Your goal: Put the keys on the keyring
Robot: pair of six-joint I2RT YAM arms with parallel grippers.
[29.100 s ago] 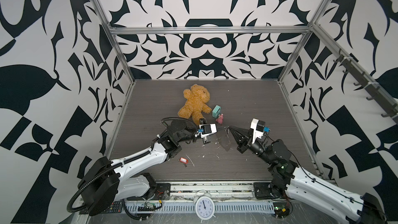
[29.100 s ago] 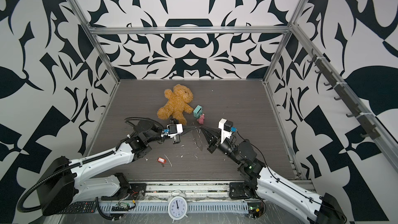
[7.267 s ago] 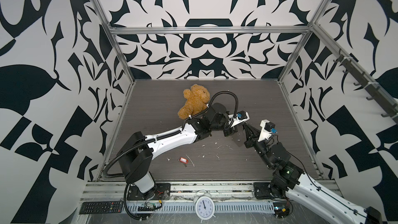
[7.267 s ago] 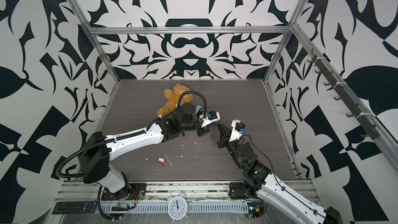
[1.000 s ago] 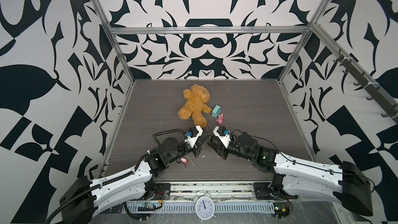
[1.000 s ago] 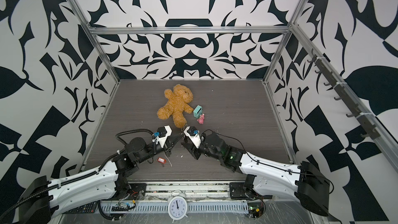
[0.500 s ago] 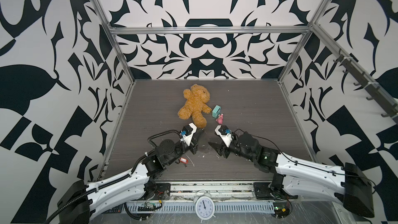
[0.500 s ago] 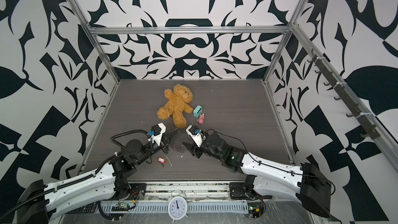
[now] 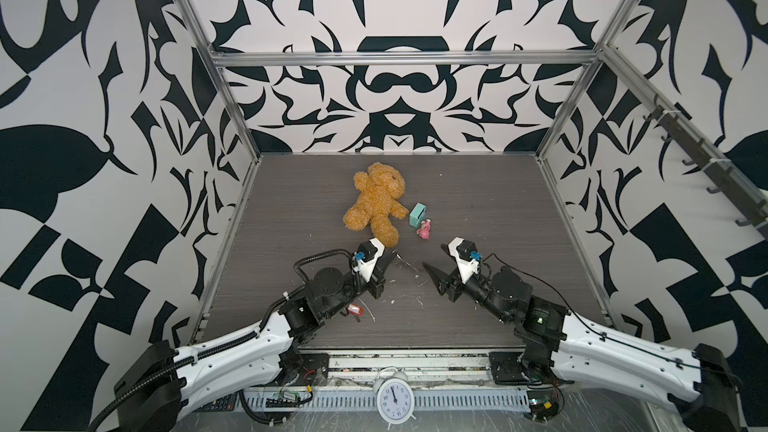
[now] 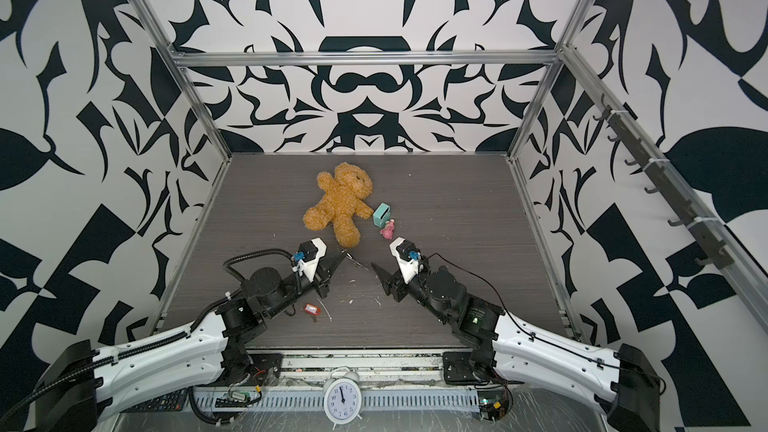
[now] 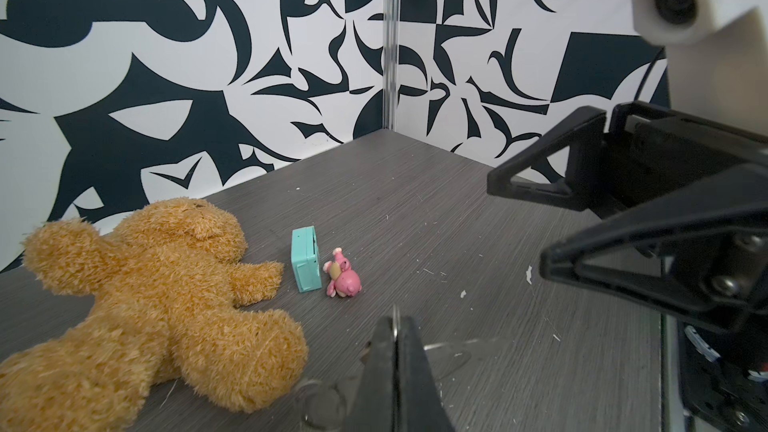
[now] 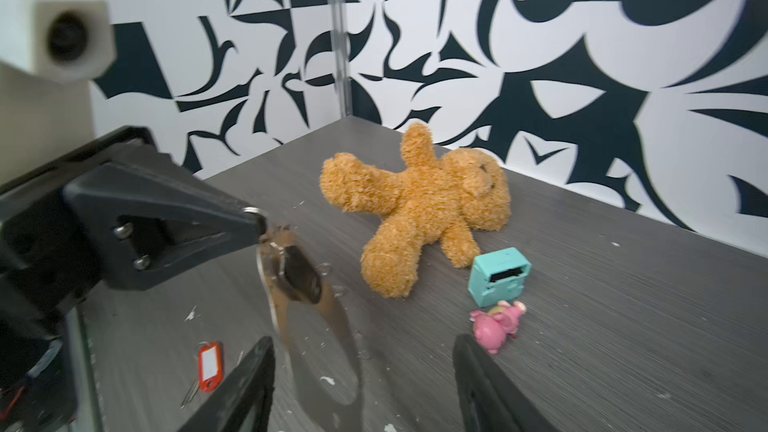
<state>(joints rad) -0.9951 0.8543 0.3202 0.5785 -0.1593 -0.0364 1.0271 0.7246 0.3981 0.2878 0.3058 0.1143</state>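
1. Keyring: it sits pinched at the very tip of your left gripper, whose fingers are pressed together on it, raised off the table.
2. The strap curves down from the ring toward the table, and the fob lies against it. These views do not show whether the fob is already threaded on, so check that before you go further.
3. Your right gripper is empty, with its fingers spread well apart, and it faces the strap from nearby.
4. The red tag lies flat on the table close beside the left arm and well apart from the ring. The strap, not this tag, looks like your next pick.
5. Come at the strap from the side away from the left arm. Get it between both fingers, because the strap is thin and will likely swing if only one finger touches it. Close on the strap and leave the ring free.
6. Do not loosen the left grip. The ring is thin and may twist in the pinch, so bring the right gripper to the strap rather than the strap to the right gripper.
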